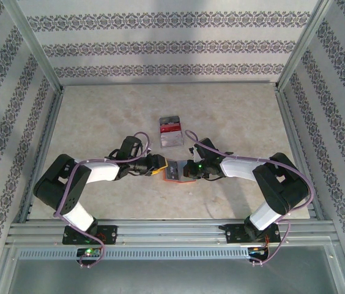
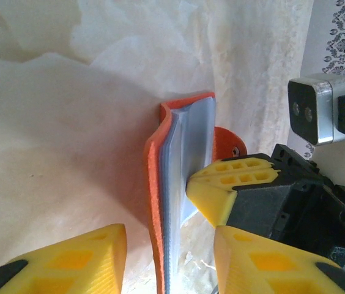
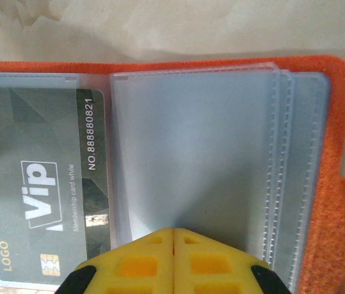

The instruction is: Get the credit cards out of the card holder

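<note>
**Card holder open between both arms, one card in sight**

The small flat orange folding card holder (image 1: 174, 171) lies opened on the pale marbled tabletop (image 1: 99, 116), between the two arms, and both sets of fingers meet at it.

The left fingers (image 1: 160, 164) stand partly apart and hold nothing. In the left wrist view the holder's orange cover and its stack of clear plastic sleeves (image 3: 191, 153) rise edge-on in the gap between them, apparently touching neither. The holder's long edge runs straight ahead of these fingers, in line with their reach.

The right fingers (image 3: 174, 245) are closed tip to tip and bear on the sleeves from the opposite side. Whether a single leaf is pinched between them cannot be told.

A grey-green card printed "VIP" (image 3: 38, 190) sits inside a sleeve just to the left of the right fingers in the right wrist view. Its long side runs the same way those fingers point.

Both arms are at the holder. The left looks better placed to act, since its fingers are parted and already straddle the holder, while the right appears to steady the sleeves.
</note>
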You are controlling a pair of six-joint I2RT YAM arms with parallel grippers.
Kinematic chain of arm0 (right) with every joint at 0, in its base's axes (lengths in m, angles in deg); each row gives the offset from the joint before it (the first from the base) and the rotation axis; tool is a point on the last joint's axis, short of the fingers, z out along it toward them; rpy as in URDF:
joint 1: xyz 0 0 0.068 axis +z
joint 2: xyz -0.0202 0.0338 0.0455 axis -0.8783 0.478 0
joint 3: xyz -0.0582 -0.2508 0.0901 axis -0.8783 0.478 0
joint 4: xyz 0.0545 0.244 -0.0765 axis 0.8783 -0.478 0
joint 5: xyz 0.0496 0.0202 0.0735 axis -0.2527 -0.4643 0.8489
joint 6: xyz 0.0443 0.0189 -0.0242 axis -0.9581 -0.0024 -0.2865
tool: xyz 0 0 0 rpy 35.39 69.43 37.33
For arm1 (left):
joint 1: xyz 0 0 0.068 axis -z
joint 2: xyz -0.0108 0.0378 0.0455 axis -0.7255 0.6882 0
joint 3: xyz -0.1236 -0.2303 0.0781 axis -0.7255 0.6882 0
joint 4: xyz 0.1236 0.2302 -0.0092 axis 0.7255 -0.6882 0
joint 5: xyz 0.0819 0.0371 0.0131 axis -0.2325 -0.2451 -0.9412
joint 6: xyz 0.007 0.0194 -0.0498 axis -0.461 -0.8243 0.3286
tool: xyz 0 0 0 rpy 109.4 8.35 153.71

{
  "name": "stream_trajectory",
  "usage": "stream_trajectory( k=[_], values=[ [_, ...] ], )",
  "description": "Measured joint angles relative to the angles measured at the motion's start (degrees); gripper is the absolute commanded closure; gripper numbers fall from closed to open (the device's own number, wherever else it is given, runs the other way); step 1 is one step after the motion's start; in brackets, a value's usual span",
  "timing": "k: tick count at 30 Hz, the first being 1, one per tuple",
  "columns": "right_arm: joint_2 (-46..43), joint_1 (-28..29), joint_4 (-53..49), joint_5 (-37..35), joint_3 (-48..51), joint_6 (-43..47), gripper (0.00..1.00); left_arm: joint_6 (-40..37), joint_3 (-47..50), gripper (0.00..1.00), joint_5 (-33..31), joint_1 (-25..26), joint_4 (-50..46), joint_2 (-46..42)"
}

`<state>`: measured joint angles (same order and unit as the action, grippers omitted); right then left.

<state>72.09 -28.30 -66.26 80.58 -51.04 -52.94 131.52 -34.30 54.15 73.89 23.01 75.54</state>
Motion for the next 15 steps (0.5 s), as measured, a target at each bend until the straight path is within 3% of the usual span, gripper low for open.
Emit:
stream_trajectory(
  k=[15],
  values=[
    [-0.02, 0.0, 0.0, 0.0, 0.0, 0.02, 0.94, -1.16, 0.04, 0.86, 0.2, 0.0, -0.13, 2.21]
  ],
)
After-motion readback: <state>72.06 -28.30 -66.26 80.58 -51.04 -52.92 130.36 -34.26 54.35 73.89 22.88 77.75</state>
